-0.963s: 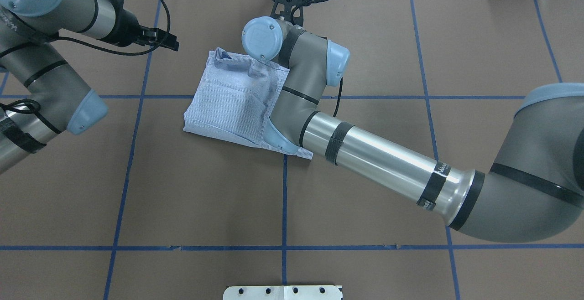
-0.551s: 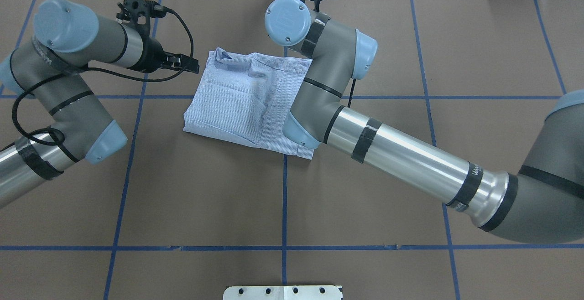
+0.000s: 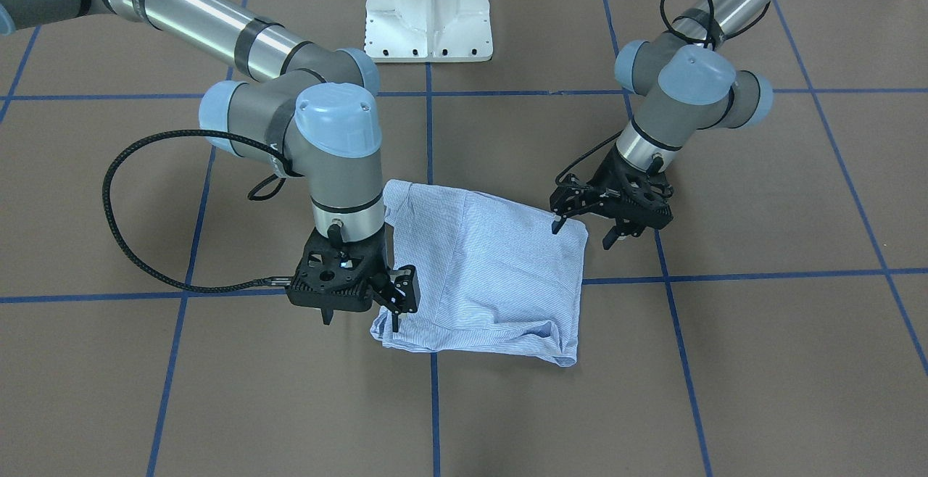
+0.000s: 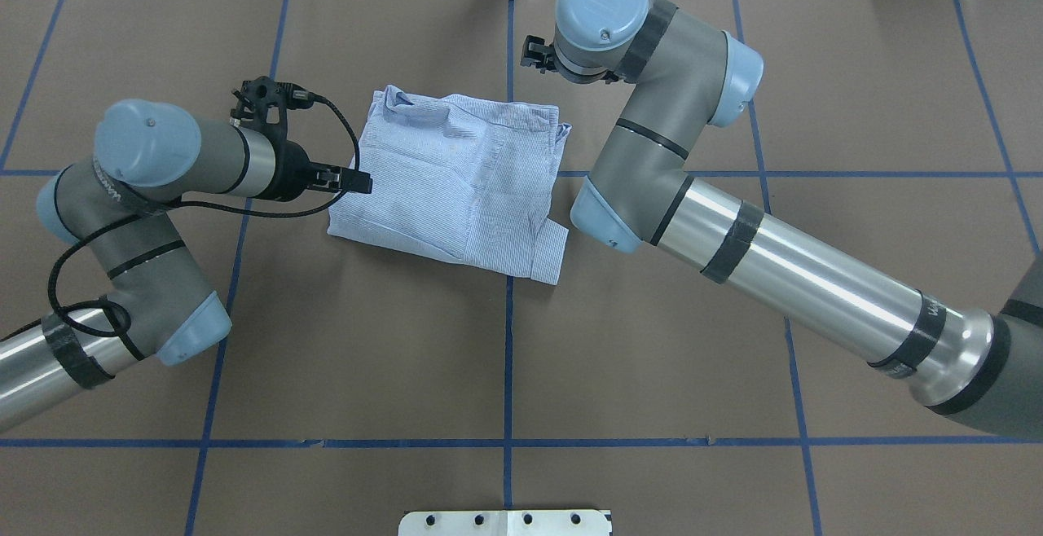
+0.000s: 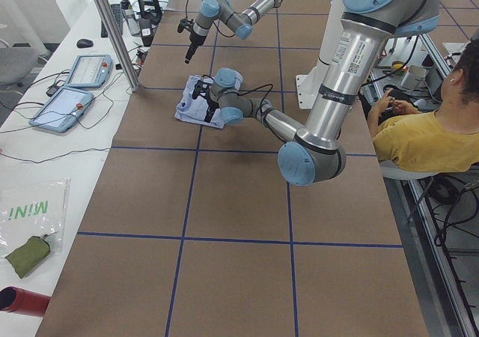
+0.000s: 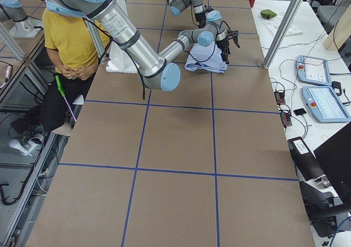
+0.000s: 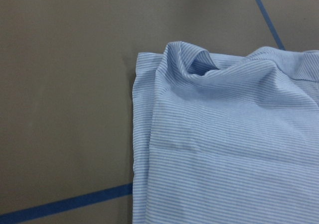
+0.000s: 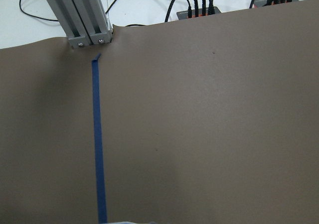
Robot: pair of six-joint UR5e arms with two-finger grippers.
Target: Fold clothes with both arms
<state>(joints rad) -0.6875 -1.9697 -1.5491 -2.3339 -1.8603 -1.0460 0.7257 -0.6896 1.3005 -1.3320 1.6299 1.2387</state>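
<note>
Shirt: folded bundle, lying mid-table toward the far edge.
Left gripper: fingers spread, empty, at the shirt's left edge.
Right gripper: spread, empty, by its far-right corner; overhead, my wrist mostly hides it.
Buttons, label: can't make out.

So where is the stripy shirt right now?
In the overhead view the folded shirt lies on the table between the left claw and the right claw, just left of centre.

Brown table crossed by blue tape lines carries the folded striped shirt
</note>
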